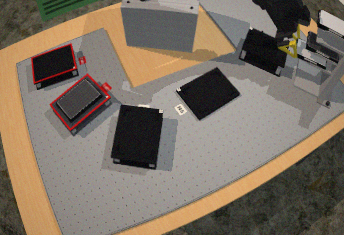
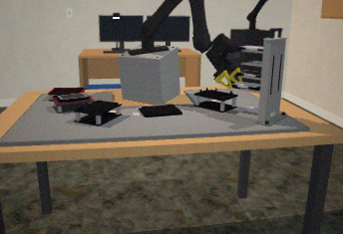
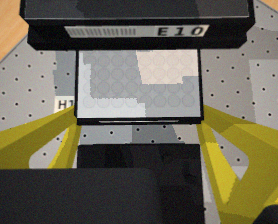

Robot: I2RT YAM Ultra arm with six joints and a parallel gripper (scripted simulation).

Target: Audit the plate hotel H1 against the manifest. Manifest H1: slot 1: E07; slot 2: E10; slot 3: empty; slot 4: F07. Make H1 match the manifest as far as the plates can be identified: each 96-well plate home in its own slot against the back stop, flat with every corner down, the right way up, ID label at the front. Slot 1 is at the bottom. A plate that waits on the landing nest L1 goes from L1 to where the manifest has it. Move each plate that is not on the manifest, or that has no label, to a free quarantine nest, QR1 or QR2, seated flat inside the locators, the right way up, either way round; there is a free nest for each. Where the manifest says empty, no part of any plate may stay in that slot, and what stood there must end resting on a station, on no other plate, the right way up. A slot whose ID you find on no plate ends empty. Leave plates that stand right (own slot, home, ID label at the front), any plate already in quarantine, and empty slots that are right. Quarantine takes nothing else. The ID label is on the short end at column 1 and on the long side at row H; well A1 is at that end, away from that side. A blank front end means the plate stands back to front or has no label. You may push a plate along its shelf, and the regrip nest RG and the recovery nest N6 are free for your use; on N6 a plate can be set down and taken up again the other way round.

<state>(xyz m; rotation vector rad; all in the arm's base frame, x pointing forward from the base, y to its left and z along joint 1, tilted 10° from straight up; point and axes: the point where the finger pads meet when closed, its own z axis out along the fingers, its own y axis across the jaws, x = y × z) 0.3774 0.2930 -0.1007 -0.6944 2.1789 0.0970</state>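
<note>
My gripper (image 3: 138,111) (image 1: 291,46) (image 2: 229,79) is shut on a plate (image 3: 112,80) with a pale, round-welled top, its fingers on the two long sides near the close end. The close end is seen almost edge-on, so I read no ID there. Above and beyond it, a dark plate (image 3: 55,37) shows the front label E10 (image 3: 183,31). The held plate reaches in under that plate. The hotel stands at the right; a mat tag (image 3: 65,104) H1 shows at the left in the wrist view. Which slot level the held plate is at I cannot tell.
A raised black nest (image 1: 262,51) (image 2: 215,99) stands before the hotel. A low black nest (image 1: 208,94) (image 2: 160,111) and another raised one (image 1: 137,134) lie mid-mat. At the left, one red-rimmed nest (image 1: 54,64) looks empty; the other holds a grey plate (image 1: 79,99).
</note>
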